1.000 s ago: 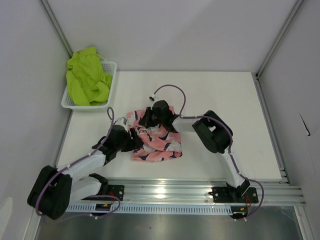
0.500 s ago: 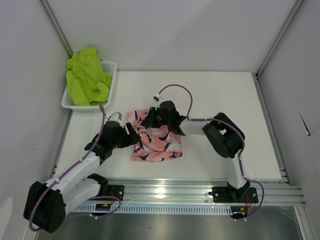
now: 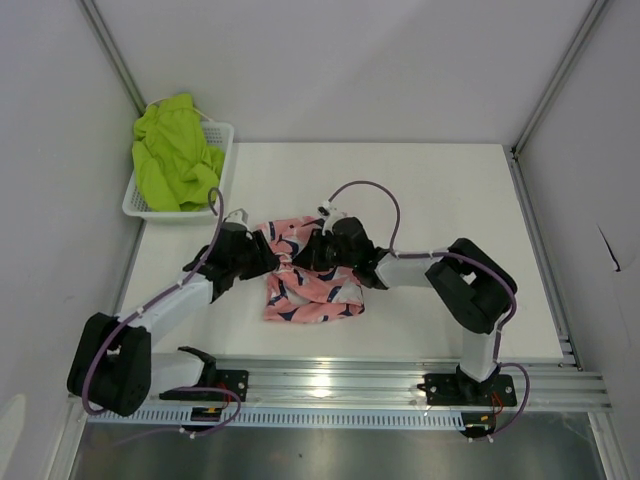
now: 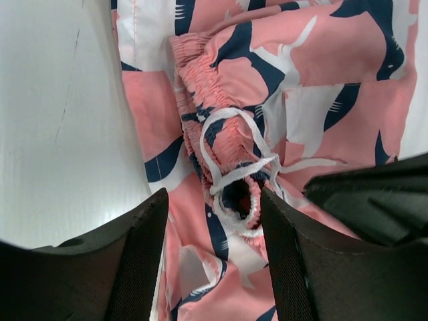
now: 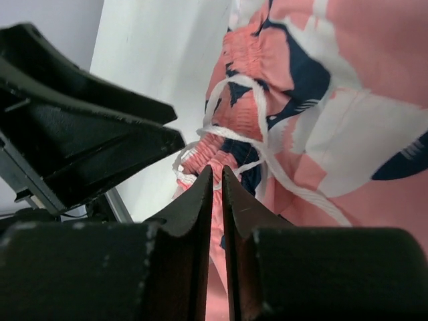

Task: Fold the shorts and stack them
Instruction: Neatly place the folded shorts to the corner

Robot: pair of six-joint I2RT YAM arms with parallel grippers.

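Poised on both sides of the pink shorts (image 3: 310,290), mid-frame on the white counter (image 3: 450,190).

From above: crumpled and unfolded, lying just below centre, with the left arm (image 3: 170,310) reaching in from the lower left and the right arm (image 3: 420,268) from the right, tips close together at the bunched left edge. Left wrist view: left jaws wide, straddling the gathered waistband (image 4: 200,80) and its looped white drawstring (image 4: 227,144). Right wrist view: right jaws narrowed to a thin slit, tips at the drawstring — cannot tell whether any cloth is caught. Upper left of the frame: green shorts (image 3: 175,150) heaped in a white basket (image 3: 165,213) — well apart from the pink pair.
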